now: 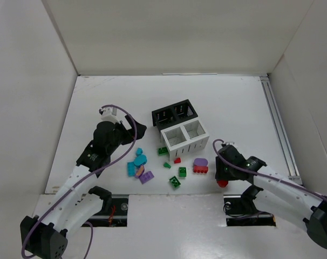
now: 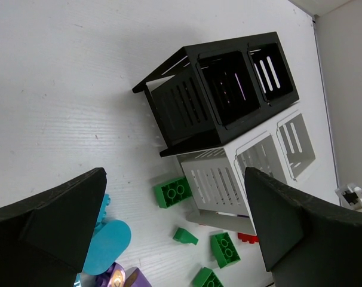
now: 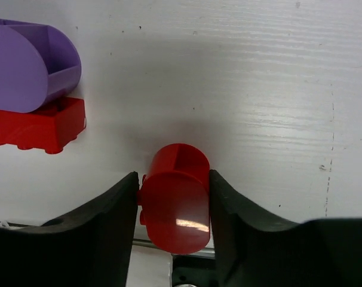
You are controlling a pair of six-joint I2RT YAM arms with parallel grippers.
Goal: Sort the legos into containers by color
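My right gripper is shut on a rounded red lego, held just above the table near its front edge; it also shows in the top view. A purple lego sits on a red brick to its left. My left gripper is open and empty, hovering left of the black bin and white bin. Green legos lie by the white bin. Teal and purple legos lie below my left gripper.
White walls enclose the table on the left, back and right. A metal rail runs along the right side. Green bricks and a small red brick are scattered in front of the white bin.
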